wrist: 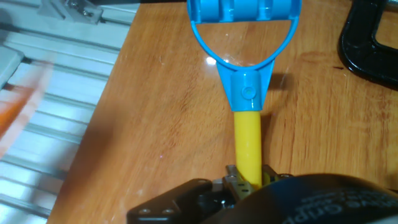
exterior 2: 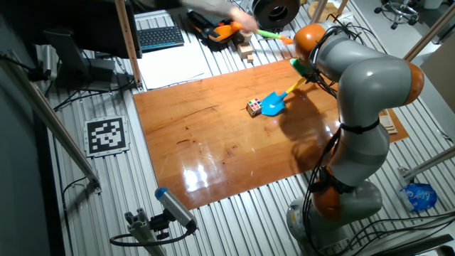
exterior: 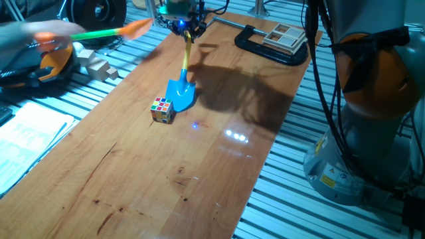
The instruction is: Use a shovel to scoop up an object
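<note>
- One fixed view: the gripper (exterior: 185,26) sits near the far edge of the bench (exterior: 133,179) and holds the shovel (exterior: 182,83) by the upper part of its yellow shaft. The blue blade rests low on the wood, about midway between the two long edges, and the cube (exterior: 161,109) stands right against the blade's left side, touching or nearly so. As I judge it, the grasp is done and the blade is brought up to the cube, but the scoop itself is left: the cube is on the wood, not on the blade. A blurred orange and green shovel (exterior: 109,31) crosses the far left corner, and what holds it is smeared out. Pale wooden blocks (exterior: 98,66) lie off the left edge

- The other fixed view: the arm (exterior 2: 370,92) leans over the bench's right end and hides the gripper, so the jaws cannot be read here. The blade and cube lie side by side well in from the far edge; whether they touch is too small to tell

- Hand view: the jaws are clenched on the yellow shaft at the bottom of the picture, partly covered by a dark housing. The blue handle loop is cut off at the top. The blade and the cube are out of sight. A black clamp (wrist: 370,37) shows at the right edge
</note>
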You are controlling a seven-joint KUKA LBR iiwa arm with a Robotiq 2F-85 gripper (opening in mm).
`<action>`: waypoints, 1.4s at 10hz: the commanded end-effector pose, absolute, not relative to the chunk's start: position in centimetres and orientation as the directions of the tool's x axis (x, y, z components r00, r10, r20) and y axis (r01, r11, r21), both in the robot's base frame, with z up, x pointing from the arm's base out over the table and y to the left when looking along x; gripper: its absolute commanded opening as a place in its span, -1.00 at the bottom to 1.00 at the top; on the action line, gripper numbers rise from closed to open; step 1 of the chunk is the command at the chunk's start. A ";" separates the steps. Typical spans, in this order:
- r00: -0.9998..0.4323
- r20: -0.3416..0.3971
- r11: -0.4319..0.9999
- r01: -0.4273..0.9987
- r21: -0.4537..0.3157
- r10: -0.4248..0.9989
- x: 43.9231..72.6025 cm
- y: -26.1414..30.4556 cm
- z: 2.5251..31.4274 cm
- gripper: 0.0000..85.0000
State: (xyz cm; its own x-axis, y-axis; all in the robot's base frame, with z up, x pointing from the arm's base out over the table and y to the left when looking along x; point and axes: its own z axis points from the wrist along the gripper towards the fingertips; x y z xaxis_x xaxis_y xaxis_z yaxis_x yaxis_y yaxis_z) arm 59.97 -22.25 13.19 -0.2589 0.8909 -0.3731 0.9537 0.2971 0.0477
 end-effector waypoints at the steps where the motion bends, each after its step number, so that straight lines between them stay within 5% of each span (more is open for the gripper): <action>1: -0.262 -0.367 0.298 0.953 0.045 0.892 60.0 -22.2 13.2 -1.00; 4: -0.275 -0.358 0.310 0.950 0.041 0.892 60.2 -21.7 13.1 -1.00; 9: -0.233 -0.449 0.300 0.951 0.082 0.863 59.5 -22.6 14.8 -1.00; 14: -0.176 -0.425 0.228 0.971 0.075 0.888 59.3 -23.1 14.8 -1.00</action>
State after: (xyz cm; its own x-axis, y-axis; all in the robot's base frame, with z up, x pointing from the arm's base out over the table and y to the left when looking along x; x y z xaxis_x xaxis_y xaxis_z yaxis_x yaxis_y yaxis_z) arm 59.32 -23.05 14.80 -0.1698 0.8878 -0.4278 0.9711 0.2247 0.0808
